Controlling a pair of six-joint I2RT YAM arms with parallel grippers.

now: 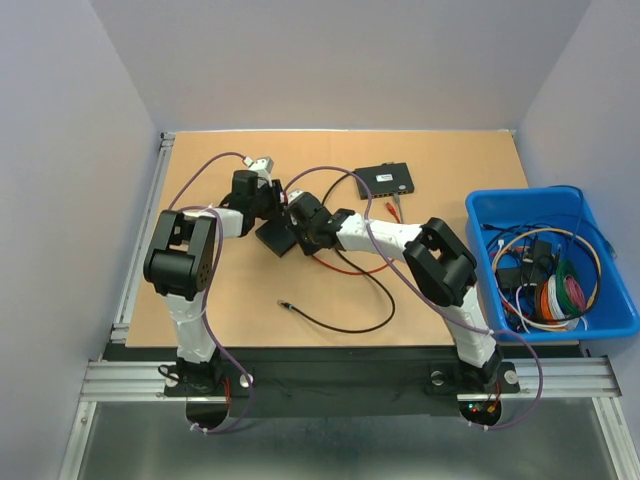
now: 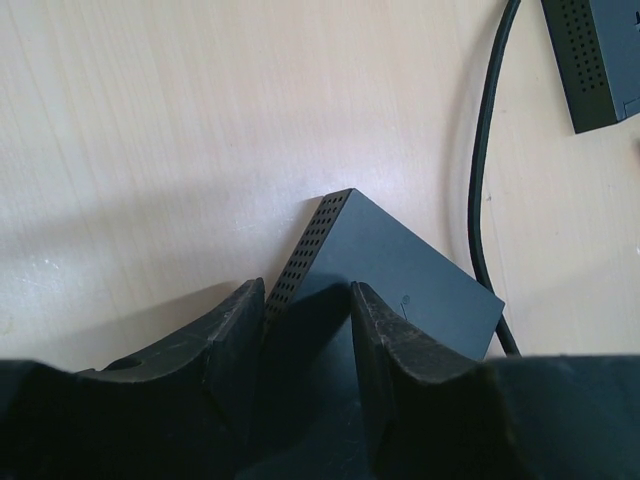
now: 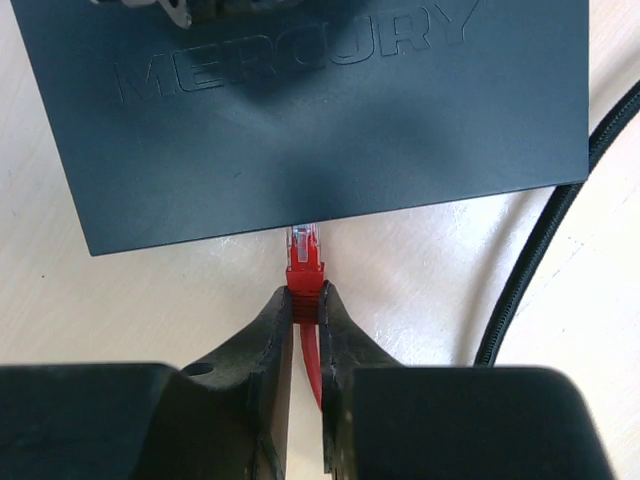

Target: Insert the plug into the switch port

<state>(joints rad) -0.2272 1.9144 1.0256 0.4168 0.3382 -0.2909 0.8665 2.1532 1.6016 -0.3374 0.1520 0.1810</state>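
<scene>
Right wrist: right gripper [image 3: 303, 300] clamped on red plug [image 3: 305, 268], its clear tip meeting the near edge of the black switch [image 3: 320, 130] (seated or not, cannot tell); left gripper [image 2: 306, 300] grips the switch's corner, mid table [image 1: 250, 295].

The red plug [image 3: 305, 262], clear tip forward, meets the flat dark switch's [image 3: 300, 130] near edge.

Overhead view down on the whole table [image 1: 460, 160]; both wrist views close over the same dark switch [image 3: 320, 130].
</scene>
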